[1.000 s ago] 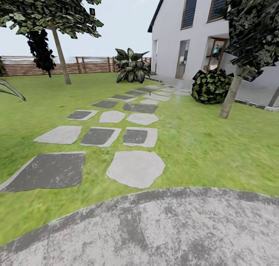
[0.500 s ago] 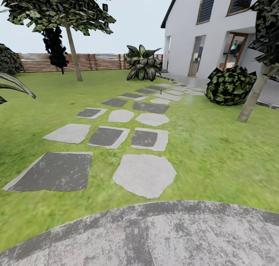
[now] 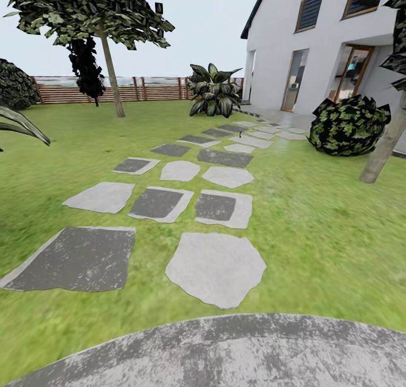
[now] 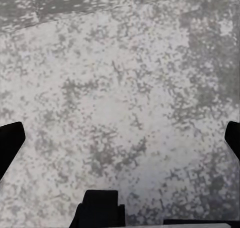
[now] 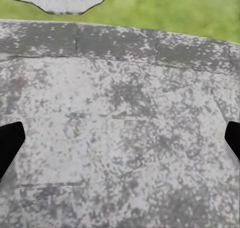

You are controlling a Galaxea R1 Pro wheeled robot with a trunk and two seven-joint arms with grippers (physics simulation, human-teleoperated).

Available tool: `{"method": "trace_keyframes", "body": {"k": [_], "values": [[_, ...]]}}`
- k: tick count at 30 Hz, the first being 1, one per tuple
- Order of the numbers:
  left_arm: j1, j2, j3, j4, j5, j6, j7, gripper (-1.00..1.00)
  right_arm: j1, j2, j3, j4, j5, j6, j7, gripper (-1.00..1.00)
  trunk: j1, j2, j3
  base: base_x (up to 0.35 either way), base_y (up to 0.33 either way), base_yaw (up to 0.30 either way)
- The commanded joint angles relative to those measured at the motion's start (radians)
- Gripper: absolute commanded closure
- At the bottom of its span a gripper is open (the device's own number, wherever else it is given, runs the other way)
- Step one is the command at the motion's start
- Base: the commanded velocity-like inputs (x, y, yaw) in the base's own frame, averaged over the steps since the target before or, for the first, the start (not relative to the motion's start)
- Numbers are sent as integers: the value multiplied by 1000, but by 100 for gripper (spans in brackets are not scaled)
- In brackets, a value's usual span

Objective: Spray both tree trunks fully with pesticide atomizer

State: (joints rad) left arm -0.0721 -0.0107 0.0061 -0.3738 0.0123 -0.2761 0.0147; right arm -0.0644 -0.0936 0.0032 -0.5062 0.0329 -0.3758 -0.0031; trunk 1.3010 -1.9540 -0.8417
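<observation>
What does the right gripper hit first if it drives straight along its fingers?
Probably the grey speckled paving: the right gripper, fingers wide apart, points at it with nothing between. Depth is unclear.

Flat, even daylight fills the garden under a pale, hazy sky, with no clear sun direction and almost no cast shadows on the lawn. The white house reads bright but not blown out. Grass nearest the grey paving smears into soft blur, while the stepping stones beyond it stay crisper. Wide-angle stretch bends the paving's rim into an arc and tilts the house walls. Foliage on the tree left of the house looks jagged and pixelated. Both wrist views render the speckled paving coarse and grainy, the dark tool fingers at the frame edges soft-edged and featureless.
</observation>
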Motion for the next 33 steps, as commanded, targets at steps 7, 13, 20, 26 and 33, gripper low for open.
{"method": "trace_keyframes", "body": {"k": [7,13,20,26,33], "values": [[0,0,0,0,0,0,0,-100,0,0,-1,1,1,0,0,-100,0,0,0,340,0,0],[0,-1,0,0,0,0,0,-100,0,-1,-4,0,-2,0,0,-100,0,0,0,340,0,0],[0,-2,1,0,0,-1,0,-100,0,0,-7,-3,-5,-1,-1,-100,0,0,0,340,0,0],[0,-2,2,0,0,-2,-1,-100,0,0,-8,-4,-5,-1,0,-100,0,0,0,340,0,0],[0,-2,2,1,0,-1,0,-100,0,0,-3,-3,-2,0,4,-100,0,0,0,340,0,0]]}}
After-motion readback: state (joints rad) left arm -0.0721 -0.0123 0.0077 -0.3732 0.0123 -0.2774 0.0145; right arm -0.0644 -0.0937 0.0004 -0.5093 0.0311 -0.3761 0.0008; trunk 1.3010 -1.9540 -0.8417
